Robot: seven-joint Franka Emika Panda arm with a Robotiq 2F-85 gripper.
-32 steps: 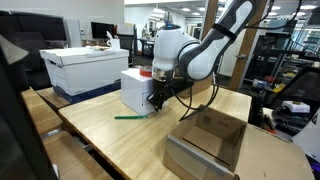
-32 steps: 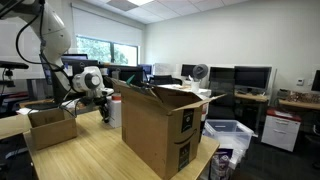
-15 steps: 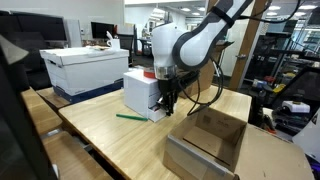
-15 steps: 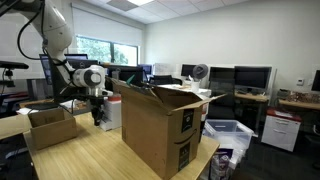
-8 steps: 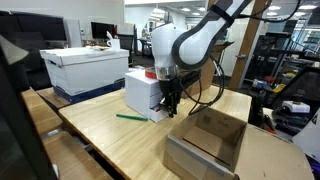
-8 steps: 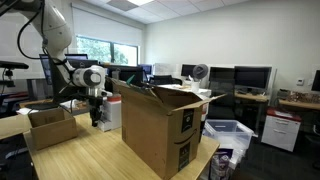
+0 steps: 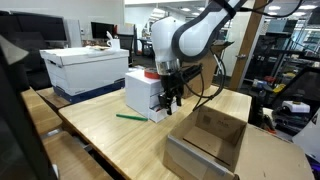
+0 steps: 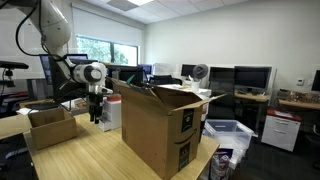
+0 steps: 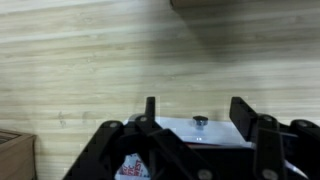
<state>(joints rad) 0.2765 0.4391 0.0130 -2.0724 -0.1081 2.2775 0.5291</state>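
opened on a pale wooden table [image 7: 100, 135] in a big office lab. nearest the lens in an exterior view, picked up an open cardboard box [image 7: 205, 140] at the table's near edge. just beyond it, on bare wood, spotted a green marker [image 7: 128, 116] lying flat, close in front of the white box [image 7: 143, 92]. found that white box standing upright on the table, toward its far side. caught the gripper [image 7: 171, 102] hanging just beside the box's side face, a little above the wood, pointing down from the white arm [image 7: 195, 35]. could not tell from there about contact between gripper and box. checked the wrist view: saw both dark fingers [image 9: 150, 108] spread well apart, clamped on nothing, with a white surface and a small dark stud between them and wood grain beyond. called it spread wide and empty. further back, noted a white storage box [image 7: 85, 65] on a neighbouring desk, well apart from the arm. from the opposite angle, met a tall cardboard box [image 8: 160, 125] up close, top flaps open, with the arm behind it. at the very back, made out a bright window [image 8: 110, 50], a desk fan [image 8: 200, 72] and a row of dark monitors [image 8: 250, 77].
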